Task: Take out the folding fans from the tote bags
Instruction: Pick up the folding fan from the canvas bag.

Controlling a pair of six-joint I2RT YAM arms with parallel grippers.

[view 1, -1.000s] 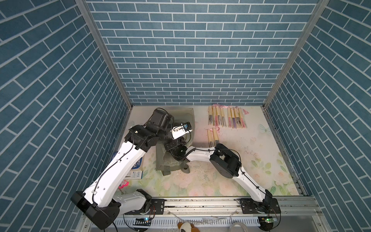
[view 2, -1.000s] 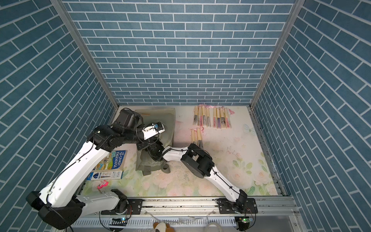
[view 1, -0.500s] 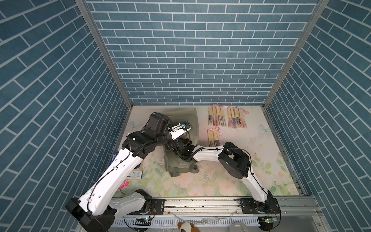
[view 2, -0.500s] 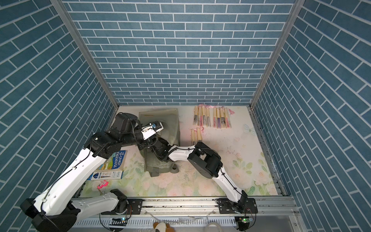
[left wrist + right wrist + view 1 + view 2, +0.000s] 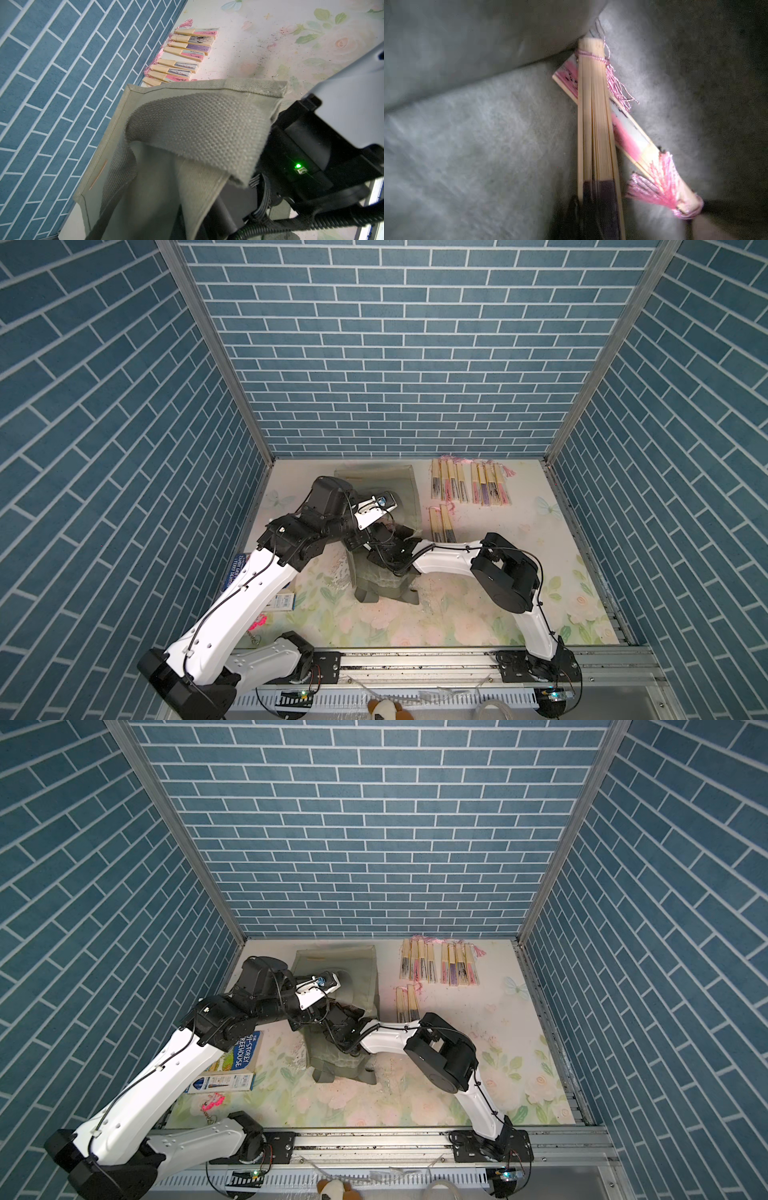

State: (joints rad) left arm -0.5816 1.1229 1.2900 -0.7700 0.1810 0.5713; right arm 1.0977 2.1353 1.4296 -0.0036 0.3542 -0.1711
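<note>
Folding fans [image 5: 468, 486] lie in a row of eight at the back of the floral counter [image 5: 519, 572], to the right of the tote bag [image 5: 376, 477]. A pair of fans [image 5: 441, 524] sits side by side just in front of that row. Two others are inside the tote (the right wrist view shows them crossed against grey fabric): a dark-pleated fan [image 5: 596, 124] lies over a pink fan [image 5: 631, 141]. The right arm [image 5: 449, 562] reaches into the bag's mouth, and the right fingers [image 5: 572, 212] pinch the dark-pleated fan near its pleats. The left fingers are pressed together by the bag's mouth, hidden under the wrist, so I cannot tell what they grip. A blue book [image 5: 245, 1052] lies left of the tote.
</note>
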